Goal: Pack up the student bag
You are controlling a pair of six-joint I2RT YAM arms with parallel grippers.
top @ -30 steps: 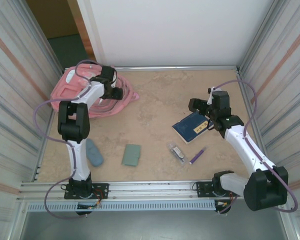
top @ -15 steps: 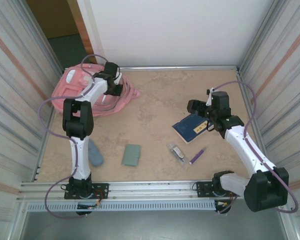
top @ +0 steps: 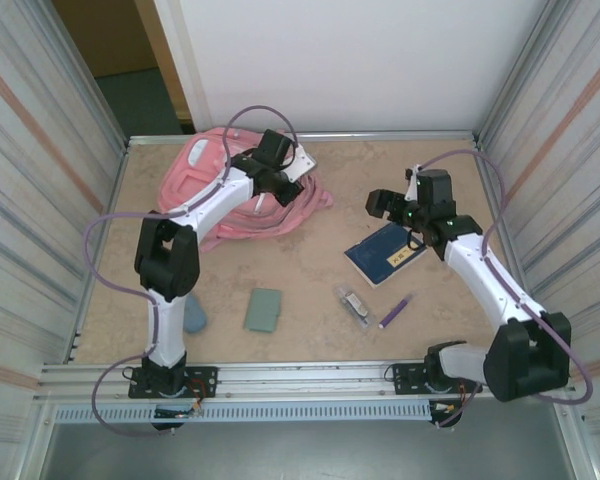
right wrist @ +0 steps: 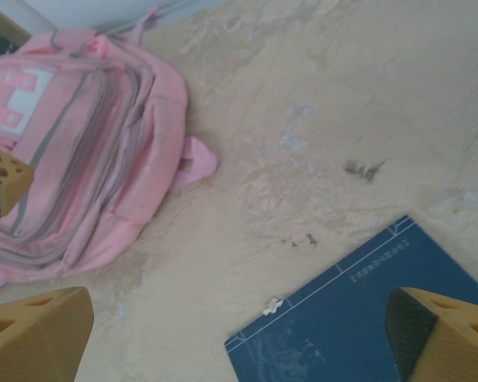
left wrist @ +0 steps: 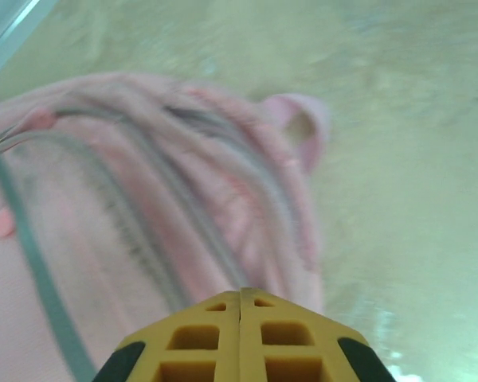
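my left claw (left wrist: 240,293) pinches the student bag (top: 225,190), seemingly setting it up for packing; my right claw (right wrist: 239,334) hangs spread over the blue notebook (right wrist: 358,326)

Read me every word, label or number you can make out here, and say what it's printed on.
No text here is readable.
On the blue book: pale print along its edge, too small and blurred to read.
On the yellow label on that book, seen from above: too small to read.
On the student bag: white patches, no lettering I can make out.
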